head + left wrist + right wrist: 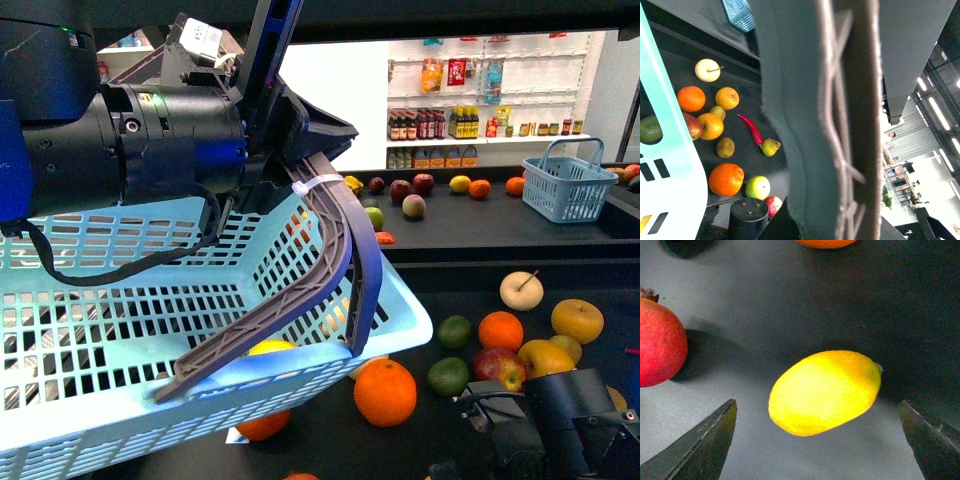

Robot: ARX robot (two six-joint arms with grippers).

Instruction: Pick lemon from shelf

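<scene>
Two dark fingertips point(702, 447) of the right gripper point(817, 405) stand wide apart in the right wrist view, one on either side of the lemon point(825, 392), and neither touches it. Only their pointed ends show; the rest is cut off at the picture's edge. The lemon lies on its side on the matt-black floor of the shelf point(805, 295), apart from a red fruit point(657, 347) that is half cropped and from an orange point(826, 242) of which just a sliver shows. From the front, the right arm point(545, 425) is only a dark bulk low in the corner, and I cannot pick the lemon out there among the loose fruit point(500, 330). Much of that view is filled by a light-blue basket point(120, 330) hanging by its grey handle point(335, 250) at the left gripper point(305, 150). A white tie point(318, 186) circles the handle. Whether the jaws are closed on it I cannot tell, since the fingers are hidden. The left wrist view is mostly blurred handle, with more of the loose fruit and a red chilli point(751, 129) beyond.
</scene>
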